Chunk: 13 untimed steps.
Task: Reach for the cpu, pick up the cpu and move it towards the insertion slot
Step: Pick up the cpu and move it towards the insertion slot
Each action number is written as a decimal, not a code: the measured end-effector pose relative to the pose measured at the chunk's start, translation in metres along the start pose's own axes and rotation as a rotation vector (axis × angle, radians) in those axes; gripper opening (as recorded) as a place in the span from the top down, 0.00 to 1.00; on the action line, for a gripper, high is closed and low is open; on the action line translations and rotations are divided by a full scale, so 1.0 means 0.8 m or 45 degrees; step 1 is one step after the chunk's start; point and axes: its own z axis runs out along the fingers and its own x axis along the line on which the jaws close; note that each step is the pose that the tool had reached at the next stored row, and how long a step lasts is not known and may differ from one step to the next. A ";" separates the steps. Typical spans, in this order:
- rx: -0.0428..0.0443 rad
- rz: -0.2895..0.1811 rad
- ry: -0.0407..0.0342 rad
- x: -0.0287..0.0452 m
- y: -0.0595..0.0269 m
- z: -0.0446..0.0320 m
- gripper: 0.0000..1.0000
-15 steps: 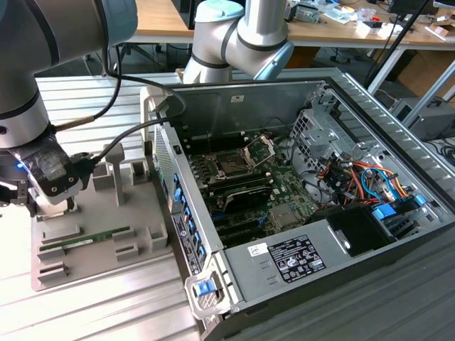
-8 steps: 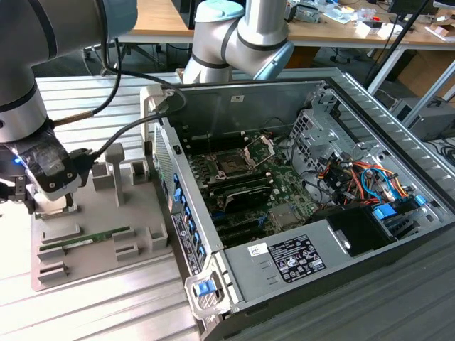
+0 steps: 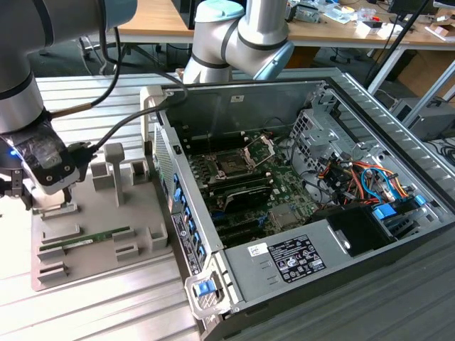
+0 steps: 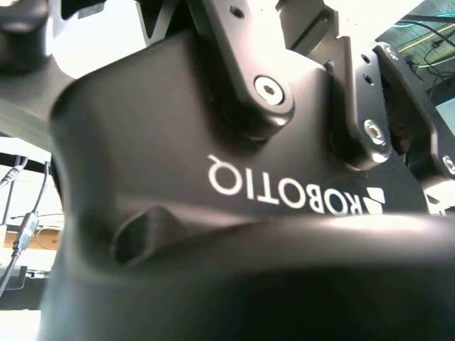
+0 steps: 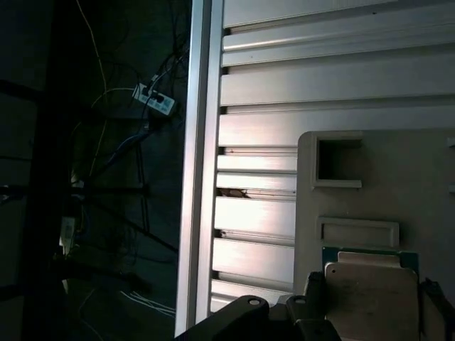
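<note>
Looking across the ribbed metal surface (image 3: 92, 99), you find the arm (image 3: 18, 99) bent low over the end of a grey tray (image 3: 106, 213) at the exterior view's left, well apart from the open case (image 3: 242, 99). White lettering runs across the black body of the hand (image 4: 213, 142) in the second wrist view. Inside the case a printed label (image 3: 297, 257) lies on a grey metal box, with a small handwritten sticker (image 3: 257, 249) just beside it. The tray has moulded pockets, and a green memory stick (image 3: 85, 240) lies in one long groove. In the first wrist view the cpu (image 5: 370, 298), silvery with a green rim, shows within the tray's outline, close under the hand and just beside a narrow pocket and a square one. Its far part is cut off by the frame edge, and I cannot tell whether it rests in its pocket or is lifted. The hand is clenched on it. The slot (image 3: 231, 165) is a dark square on the board inside the case, its metal frame (image 3: 259, 149) tilted up beside it. Blue and orange cables (image 3: 362, 174) crowd the case's far corner.
</note>
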 end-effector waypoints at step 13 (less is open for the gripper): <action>0.000 0.000 0.0000 0.0000 0.001 -0.0266 0.45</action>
